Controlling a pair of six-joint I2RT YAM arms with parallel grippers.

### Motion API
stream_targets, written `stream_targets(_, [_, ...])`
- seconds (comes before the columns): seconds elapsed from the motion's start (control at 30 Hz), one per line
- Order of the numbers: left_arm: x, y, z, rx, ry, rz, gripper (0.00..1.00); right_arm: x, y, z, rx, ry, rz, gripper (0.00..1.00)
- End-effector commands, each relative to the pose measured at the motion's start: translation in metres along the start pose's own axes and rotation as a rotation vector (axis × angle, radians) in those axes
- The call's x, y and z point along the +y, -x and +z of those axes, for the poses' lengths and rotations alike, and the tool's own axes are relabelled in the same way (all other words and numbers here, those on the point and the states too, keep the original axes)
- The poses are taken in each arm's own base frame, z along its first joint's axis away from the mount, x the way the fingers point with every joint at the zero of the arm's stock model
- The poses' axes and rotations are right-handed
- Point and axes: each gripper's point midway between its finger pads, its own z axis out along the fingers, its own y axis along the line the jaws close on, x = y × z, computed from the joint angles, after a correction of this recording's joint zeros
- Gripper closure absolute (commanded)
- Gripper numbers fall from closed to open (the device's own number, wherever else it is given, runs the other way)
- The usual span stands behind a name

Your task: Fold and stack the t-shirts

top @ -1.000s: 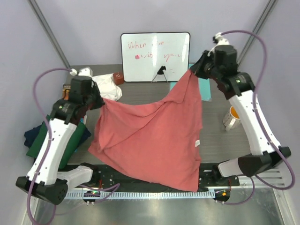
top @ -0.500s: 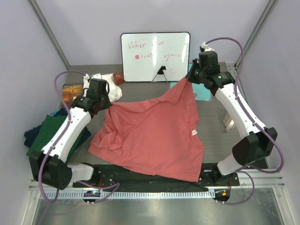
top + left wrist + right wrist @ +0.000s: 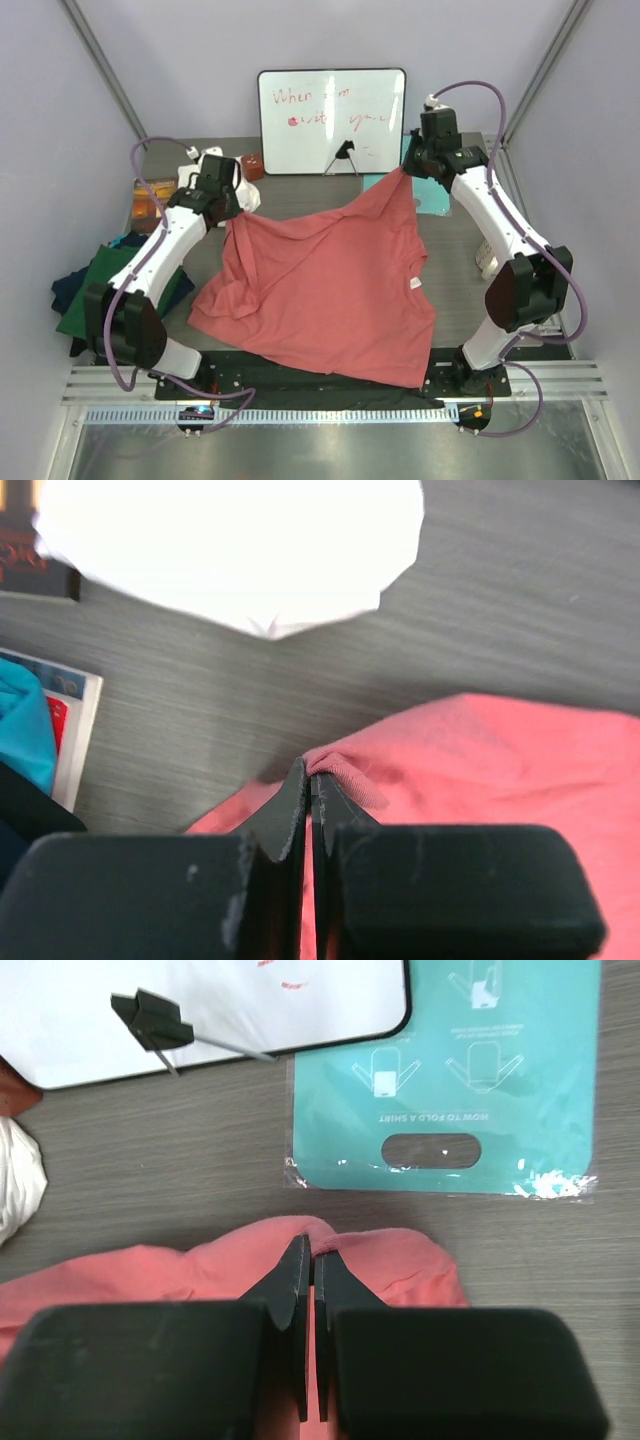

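Observation:
A large salmon-pink t-shirt (image 3: 320, 290) is held spread over the middle of the table, its near edge over the front rail. A small white label (image 3: 414, 284) shows on it. My left gripper (image 3: 228, 213) is shut on its far left corner (image 3: 335, 770), well above the table. My right gripper (image 3: 405, 168) is shut on its far right corner (image 3: 320, 1242), next to the teal mat (image 3: 450, 1080). A dark green t-shirt (image 3: 105, 285) lies on navy ones (image 3: 64, 290) at the left edge.
A whiteboard (image 3: 332, 120) stands at the back centre with a small black clip (image 3: 150, 1017) before it. A white cloth (image 3: 235, 180), a small red object (image 3: 253, 165) and an orange box (image 3: 150, 196) lie back left. A mug (image 3: 487, 255) stands at the right.
Both grippers have moved down and toward the far side with the shirt's corners. The pink shirt, hanging in the air before, is now lower, its far corners still held up.

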Motion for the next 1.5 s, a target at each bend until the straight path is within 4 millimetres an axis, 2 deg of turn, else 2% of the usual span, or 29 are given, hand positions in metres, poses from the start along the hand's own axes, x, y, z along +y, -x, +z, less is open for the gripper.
stream_targets(0.0, [0.008, 0.064, -0.056, -0.209, -0.017, -0.066, 1.00, -0.004, 0.077, -0.072, -0.244, 0.052, 0.033, 0.99])
stream_targets(0.03, [0.012, 0.071, -0.068, -0.237, -0.016, -0.070, 1.00, -0.014, 0.084, -0.082, -0.271, 0.037, 0.054, 0.99])
stream_targets(0.07, [0.016, 0.084, -0.091, -0.291, -0.036, -0.091, 1.00, -0.018, 0.090, -0.095, -0.298, 0.038, 0.063, 0.99])
stream_targets(0.1, [0.020, 0.088, -0.104, -0.313, -0.039, -0.095, 1.00, -0.023, 0.101, -0.120, -0.359, 0.025, 0.070, 0.99])
stream_targets(0.13, [0.025, 0.094, -0.116, -0.342, -0.037, -0.097, 1.00, -0.029, 0.107, -0.136, -0.396, 0.012, 0.077, 0.99])
stream_targets(0.17, [0.031, 0.108, -0.144, -0.408, -0.053, -0.122, 1.00, -0.034, 0.110, -0.148, -0.425, -0.007, 0.080, 0.99])
stream_targets(0.2, [0.037, 0.110, -0.157, -0.429, -0.051, -0.130, 1.00, -0.038, 0.117, -0.177, -0.491, -0.018, 0.091, 0.99])
stream_targets(0.23, [0.042, 0.116, -0.169, -0.460, -0.052, -0.154, 1.00, -0.040, 0.119, -0.191, -0.517, -0.022, 0.099, 0.99])
stream_targets(0.27, [0.048, 0.127, -0.196, -0.522, -0.074, -0.189, 1.00, -0.040, 0.122, -0.206, -0.546, -0.015, 0.106, 0.99])
stream_targets(0.3, [0.049, 0.132, -0.207, -0.550, -0.090, -0.205, 1.00, -0.041, 0.126, -0.223, -0.581, -0.008, 0.117, 0.99])
stream_targets(0.37, [0.053, 0.144, -0.237, -0.616, -0.130, -0.243, 1.00, -0.041, 0.133, -0.270, -0.674, 0.018, 0.149, 0.99])
stream_targets(0.4, [0.057, 0.146, -0.249, -0.636, -0.138, -0.257, 1.00, -0.043, 0.135, -0.284, -0.700, 0.014, 0.163, 0.99])
stream_targets(0.47, [0.064, 0.152, -0.274, -0.674, -0.153, -0.282, 1.00, -0.055, 0.140, -0.326, -0.799, -0.015, 0.204, 0.99])
stream_targets(0.53, [0.072, 0.159, -0.299, -0.721, -0.158, -0.304, 1.00, -0.063, 0.142, -0.354, -0.865, -0.036, 0.228, 0.99])
stream_targets(0.57, [0.076, 0.158, -0.305, -0.724, -0.155, -0.304, 1.00, -0.069, 0.143, -0.379, -0.921, -0.047, 0.246, 0.99])
stream_targets(0.63, [0.085, 0.162, -0.325, -0.767, -0.155, -0.319, 1.00, -0.073, 0.142, -0.400, -0.964, -0.043, 0.262, 0.99])
stream_targets(0.67, [0.088, 0.160, -0.330, -0.769, -0.153, -0.321, 1.00, -0.074, 0.141, -0.421, -1.002, -0.027, 0.277, 0.99])
stream_targets(0.73, [0.095, 0.159, -0.352, -0.808, -0.181, -0.345, 1.00, -0.075, 0.137, -0.437, -1.018, -0.016, 0.281, 0.99])
stream_targets(0.77, [0.096, 0.157, -0.357, -0.808, -0.192, -0.349, 1.00, -0.074, 0.134, -0.454, -1.045, 0.008, 0.283, 0.99])
stream_targets(0.83, [0.100, 0.153, -0.377, -0.837, -0.240, -0.366, 1.00, -0.075, 0.130, -0.468, -1.060, 0.018, 0.278, 0.99])
stream_targets(0.97, [0.112, 0.142, -0.404, -0.871, -0.269, -0.383, 1.00, -0.076, 0.124, -0.503, -1.130, 0.066, 0.307, 0.99])
stream_targets(1.07, [0.123, 0.136, -0.428, -0.928, -0.299, -0.405, 0.99, -0.065, 0.129, -0.528, -1.176, 0.148, 0.311, 0.99])
stream_targets(1.1, [0.125, 0.135, -0.435, -0.942, -0.313, -0.409, 0.99, -0.060, 0.134, -0.530, -1.178, 0.170, 0.304, 0.99])
stream_targets(1.13, [0.127, 0.134, -0.443, -0.955, -0.331, -0.415, 1.00, -0.058, 0.136, -0.546, -1.210, 0.192, 0.306, 0.99])
stream_targets(1.2, [0.126, 0.132, -0.456, -0.972, -0.372, -0.416, 0.99, -0.054, 0.140, -0.558, -1.233, 0.222, 0.298, 0.99])
stream_targets(1.27, [0.123, 0.130, -0.457, -0.957, -0.392, -0.408, 1.00, -0.048, 0.145, -0.571, -1.257, 0.257, 0.293, 0.99])
stream_targets(1.33, [0.120, 0.129, -0.452, -0.942, -0.390, -0.399, 0.99, -0.046, 0.150, -0.567, -1.250, 0.264, 0.300, 0.99])
stream_targets(1.4, [0.117, 0.128, -0.431, -0.900, -0.349, -0.385, 1.00, -0.042, 0.154, -0.556, -1.224, 0.265, 0.302, 0.99])
stream_targets(1.47, [0.113, 0.128, -0.411, -0.863, -0.312, -0.371, 1.00, -0.033, 0.161, -0.529, -1.163, 0.278, 0.290, 0.99])
